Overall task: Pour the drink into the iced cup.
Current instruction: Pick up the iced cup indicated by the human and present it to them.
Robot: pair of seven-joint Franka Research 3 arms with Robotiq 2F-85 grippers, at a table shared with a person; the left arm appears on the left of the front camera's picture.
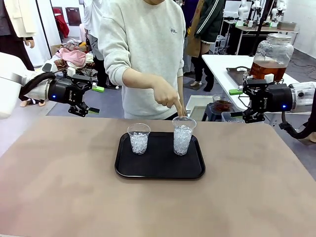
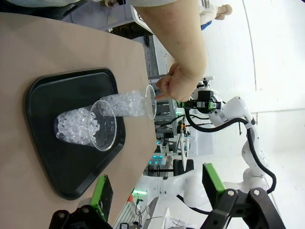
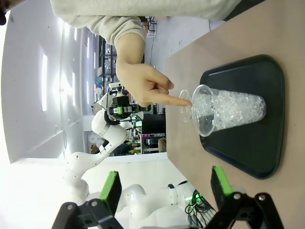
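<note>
Two clear plastic cups filled with ice stand on a black tray (image 1: pixel 123 168). The shorter cup (image 1: pixel 138 138) is on the left and the taller cup (image 1: pixel 182 136) on the right. A person's hand (image 1: pixel 168 96) points a finger at the taller cup's rim. Amber-brown drink (image 1: pixel 266 69) sits in a big glass jar on a white table at the back right. My left gripper (image 1: pixel 96 100) hangs open above the table's far left edge. My right gripper (image 1: pixel 239 105) hangs open beyond the far right edge. The wrist views show the cups (image 2: pixel 86 126) (image 3: pixel 233 109) ahead of the open left gripper (image 2: pixel 157 188) and the open right gripper (image 3: pixel 166 191).
The person stands at the far side, behind the tray. A clear container (image 1: pixel 222 105) with reddish-brown contents sits just past the table's far right corner, near my right gripper. Bare brown tabletop (image 1: pixel 59 197) surrounds the tray.
</note>
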